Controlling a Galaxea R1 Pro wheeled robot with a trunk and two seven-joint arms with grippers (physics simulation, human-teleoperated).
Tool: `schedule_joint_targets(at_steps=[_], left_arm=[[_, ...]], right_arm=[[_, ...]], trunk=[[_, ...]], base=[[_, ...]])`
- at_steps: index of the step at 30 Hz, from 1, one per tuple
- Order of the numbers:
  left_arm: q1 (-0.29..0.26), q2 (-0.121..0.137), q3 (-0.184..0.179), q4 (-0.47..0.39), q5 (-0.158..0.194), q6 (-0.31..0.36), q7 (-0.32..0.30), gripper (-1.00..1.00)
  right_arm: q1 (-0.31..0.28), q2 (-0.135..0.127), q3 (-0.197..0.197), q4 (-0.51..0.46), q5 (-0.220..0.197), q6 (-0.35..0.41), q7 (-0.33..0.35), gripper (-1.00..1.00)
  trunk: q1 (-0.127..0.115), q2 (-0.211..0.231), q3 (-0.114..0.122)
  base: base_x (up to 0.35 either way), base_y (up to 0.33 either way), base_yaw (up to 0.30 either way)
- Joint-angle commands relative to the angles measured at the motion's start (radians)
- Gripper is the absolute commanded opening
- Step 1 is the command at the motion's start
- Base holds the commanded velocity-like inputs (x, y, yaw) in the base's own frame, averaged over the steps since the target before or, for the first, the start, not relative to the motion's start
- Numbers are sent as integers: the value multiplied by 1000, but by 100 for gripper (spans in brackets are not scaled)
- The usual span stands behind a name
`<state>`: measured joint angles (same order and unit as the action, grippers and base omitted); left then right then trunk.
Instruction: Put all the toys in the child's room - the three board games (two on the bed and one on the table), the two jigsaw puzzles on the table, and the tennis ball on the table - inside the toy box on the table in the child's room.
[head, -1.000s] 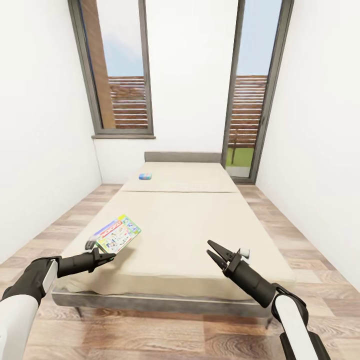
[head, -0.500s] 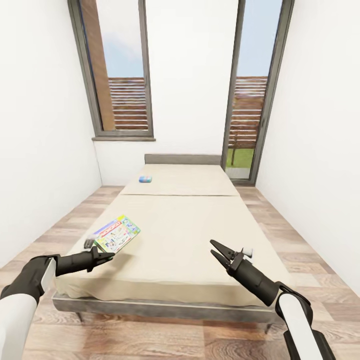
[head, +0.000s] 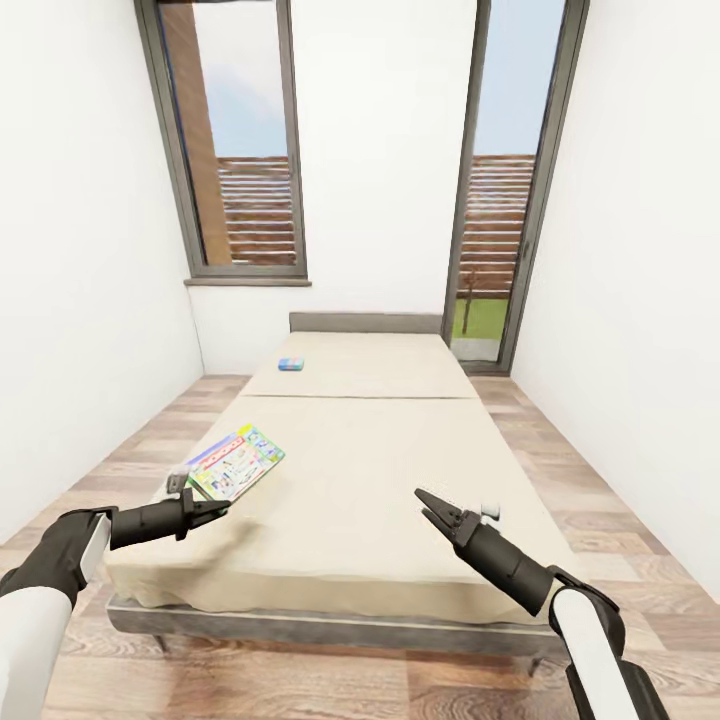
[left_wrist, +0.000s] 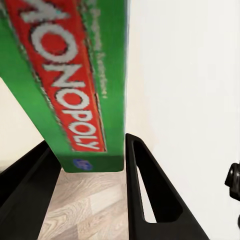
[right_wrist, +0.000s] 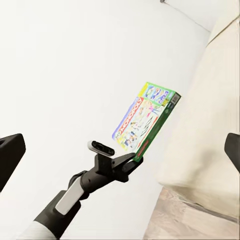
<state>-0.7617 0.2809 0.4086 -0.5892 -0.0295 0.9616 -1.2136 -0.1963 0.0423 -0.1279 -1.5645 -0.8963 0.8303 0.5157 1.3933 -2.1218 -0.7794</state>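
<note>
My left gripper (head: 213, 508) is shut on the lower edge of the large pale-green board game (head: 236, 463) with a red title band, holding it tilted above the near left corner of the bed (head: 380, 480). In the left wrist view the box (left_wrist: 75, 85) sits between my black fingers (left_wrist: 150, 195). The right wrist view shows the same box (right_wrist: 147, 120) in my left gripper (right_wrist: 132, 162), off the mattress. A small blue board game (head: 291, 365) lies on the far mattress half. Over the near right part of the bed, my right gripper (head: 430, 506) hangs open and empty.
The bed fills the middle of a narrow white-walled room, with strips of wood-plank floor (head: 600, 500) on both sides. A tall dark-framed window (head: 235, 150) and a glass door (head: 505, 190) stand at the far wall behind the grey headboard (head: 365, 322).
The whole view has shifted down slightly, so the camera moved. Against the bed, my left gripper and the large board game have risen a little. The right gripper has barely moved.
</note>
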Motion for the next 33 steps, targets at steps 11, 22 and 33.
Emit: schedule_joint_targets(at_steps=[11, 22, 33], left_arm=[[0, -1, -2, 1, -7, 8, -15, -100], [1, -8, -11, 4, -7, 9, -17, -100], [1, -22, -77, 5, -7, 8, -94, -100]], right_arm=[[0, 0, -2, 10, 107, 11, 13, 100], [3, -69, -3, 4, 102, 14, 12, 100], [3, -78, -29, 9, 101, 13, 31, 100]], trunk=[[-42, 77, 34], [-85, 154, 68], [-127, 231, 102]], base=[[0, 0, 0], [0, 0, 0], [0, 0, 0]])
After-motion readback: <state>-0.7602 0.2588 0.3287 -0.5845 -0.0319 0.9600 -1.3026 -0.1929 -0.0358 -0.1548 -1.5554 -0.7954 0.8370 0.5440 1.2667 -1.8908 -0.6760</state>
